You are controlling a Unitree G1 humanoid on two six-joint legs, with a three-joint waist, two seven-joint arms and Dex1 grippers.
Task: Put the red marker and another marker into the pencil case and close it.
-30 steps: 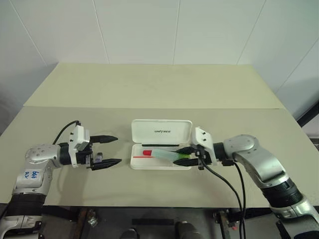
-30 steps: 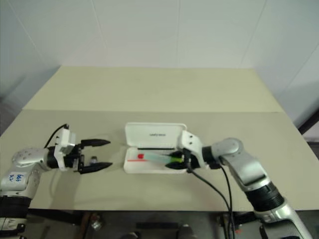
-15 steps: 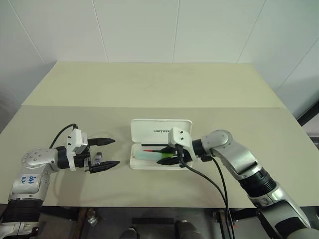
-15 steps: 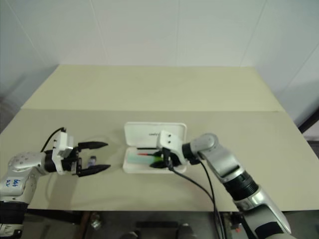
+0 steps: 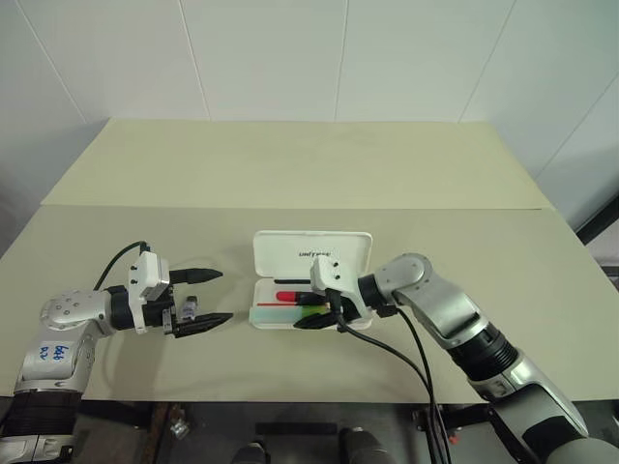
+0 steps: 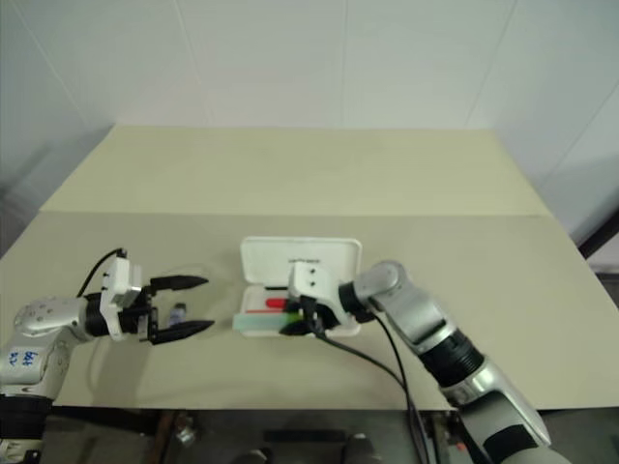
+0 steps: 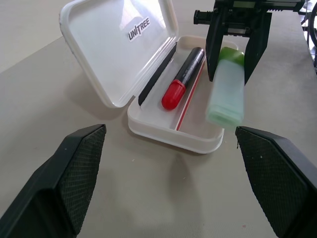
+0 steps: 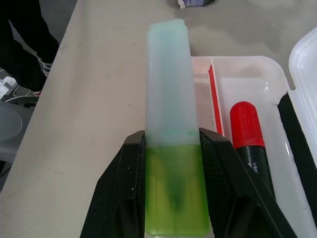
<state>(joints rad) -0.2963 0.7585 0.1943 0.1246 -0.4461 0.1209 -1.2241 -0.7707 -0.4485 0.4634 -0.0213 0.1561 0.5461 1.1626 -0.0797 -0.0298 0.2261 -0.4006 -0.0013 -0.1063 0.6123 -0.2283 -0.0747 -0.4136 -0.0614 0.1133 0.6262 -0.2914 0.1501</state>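
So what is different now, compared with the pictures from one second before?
The right gripper, shut on the green highlighter, has carried it to the robot's left along the open pencil case; the highlighter's pale end now sticks out past the case's left edge. Unchanged: the red marker lies in the case, the lid stands open, and the left gripper waits open beside it.

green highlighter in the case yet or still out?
Out. The right gripper grips the green highlighter above the pencil case, its pale end jutting past the rim. The red marker already lies inside.
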